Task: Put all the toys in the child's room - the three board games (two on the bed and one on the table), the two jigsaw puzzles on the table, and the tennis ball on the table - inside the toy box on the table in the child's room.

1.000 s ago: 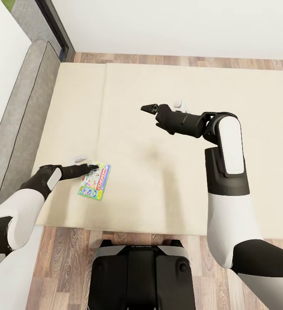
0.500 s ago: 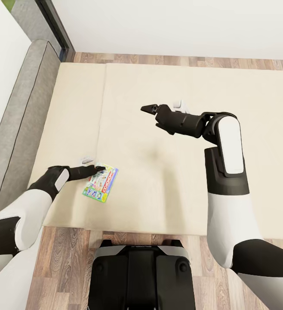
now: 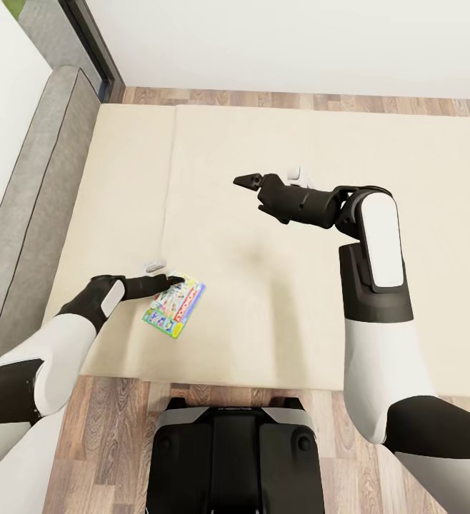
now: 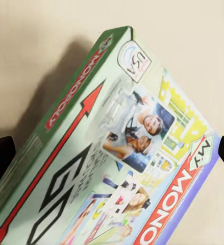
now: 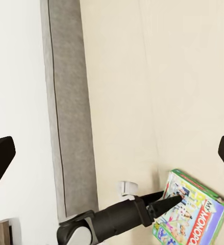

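Observation:
A white-green board game (image 3: 175,308) with a red logo lies on the beige mattress of the bed (image 3: 299,143), near its front left corner. It casts a shadow beside itself. My left gripper (image 3: 169,280) is open at its far edge. In the left wrist view the box (image 4: 117,153) spans the gap between the two dark fingertips (image 4: 0,153). My right gripper (image 3: 246,180) hovers open above the middle of the mattress, holding nothing. From the right wrist view I look down on the board game (image 5: 193,217) and the left gripper (image 5: 169,201).
A grey padded bed frame (image 3: 35,185) runs along the mattress's left side, against a white wall. Wood floor (image 3: 106,442) lies at the near edge of the bed, where my dark base (image 3: 235,457) stands. A strip of floor (image 3: 299,98) and a white wall lie beyond the bed.
My left gripper has moved right and slightly nearer, pushing the board game along. The right arm has stayed still.

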Robot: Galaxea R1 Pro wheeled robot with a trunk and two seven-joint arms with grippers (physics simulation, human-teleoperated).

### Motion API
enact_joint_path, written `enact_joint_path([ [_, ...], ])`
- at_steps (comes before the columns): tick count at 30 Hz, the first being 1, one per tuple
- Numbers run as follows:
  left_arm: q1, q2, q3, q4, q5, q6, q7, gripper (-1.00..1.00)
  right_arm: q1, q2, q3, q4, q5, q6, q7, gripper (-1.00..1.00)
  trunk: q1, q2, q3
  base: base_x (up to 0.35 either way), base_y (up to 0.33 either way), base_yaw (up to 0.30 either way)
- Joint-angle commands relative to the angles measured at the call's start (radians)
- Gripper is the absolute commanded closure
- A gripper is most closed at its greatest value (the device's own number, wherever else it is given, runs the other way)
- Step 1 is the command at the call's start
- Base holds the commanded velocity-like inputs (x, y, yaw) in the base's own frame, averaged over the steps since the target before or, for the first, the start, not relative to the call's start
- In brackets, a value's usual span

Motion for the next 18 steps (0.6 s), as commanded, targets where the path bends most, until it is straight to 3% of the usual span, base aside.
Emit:
enact_joint_path([
  [1,-0.001,-0.002,0.003,0.0,0.008,0.009,0.0,-1.0,-0.001,0.0,0.0,0.0,-0.009,0.002,-0.01,-1.0,0.001,-0.002,-0.001,0.0,0.0,0.0],
  [9,0.0,-0.027,0.002,-0.001,0.008,0.008,0.007,-1.0,-0.001,0.0,0.0,0.007,-0.009,0.002,-0.01,-1.0,0.001,-0.002,-0.001,0.0,0.0,0.0],
  [18,0.001,-0.024,0.0,-0.006,0.005,0.003,0.01,-1.0,-0.001,0.0,0.0,0.011,-0.009,0.002,-0.01,-1.0,0.001,-0.002,-0.001,0.0,0.0,0.0],
])
